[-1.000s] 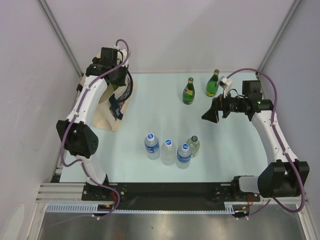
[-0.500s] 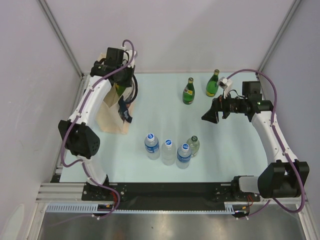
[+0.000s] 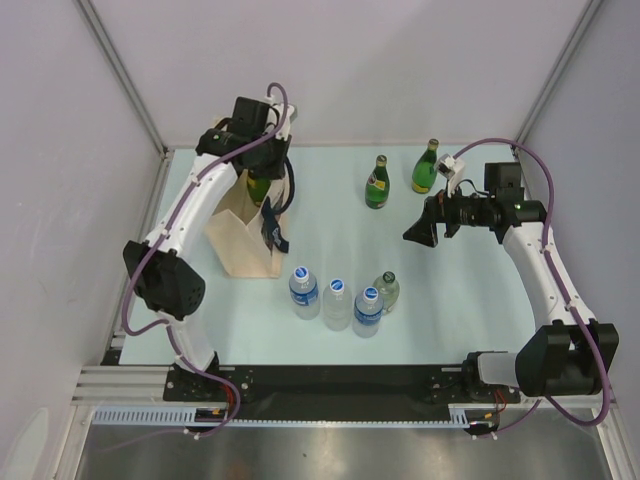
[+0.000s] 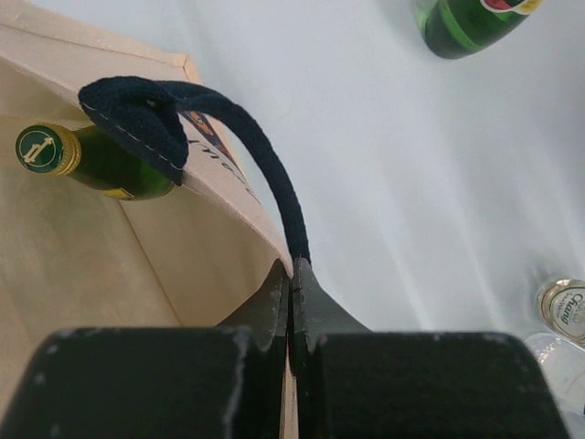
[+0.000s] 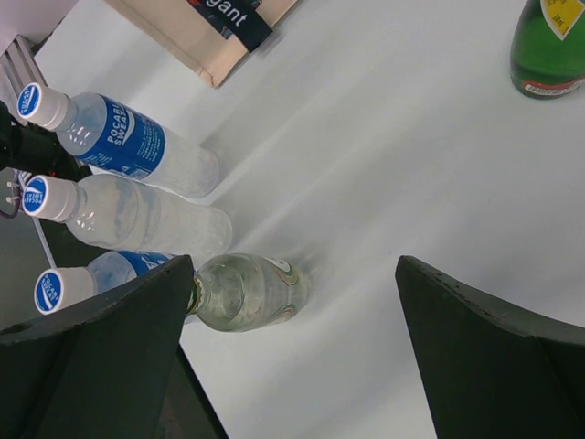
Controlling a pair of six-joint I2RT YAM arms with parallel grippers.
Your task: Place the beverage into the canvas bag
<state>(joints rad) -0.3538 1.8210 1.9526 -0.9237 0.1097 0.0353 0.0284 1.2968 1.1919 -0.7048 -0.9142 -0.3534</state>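
My left end effector (image 4: 291, 279) is pinched shut on the rim beside the navy strap handle (image 4: 265, 174) of the canvas bag (image 4: 215, 242). The bag stands upright on the left of the worktop (image 3: 330, 235). A green bottle (image 4: 110, 165) leans inside it, green cap stamped with a pale emblem, label hidden. My right end effector (image 5: 292, 265) gapes wide, holding nothing. Past its fingers a blue-capped bottle (image 5: 123, 137) reads "POCARI SWEAT". The bag's print is cut off at "gant". The label on the clear glass bottle (image 5: 247, 293) is too blurred to read.

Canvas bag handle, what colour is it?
The handle is dark navy, clearest in the left wrist view.
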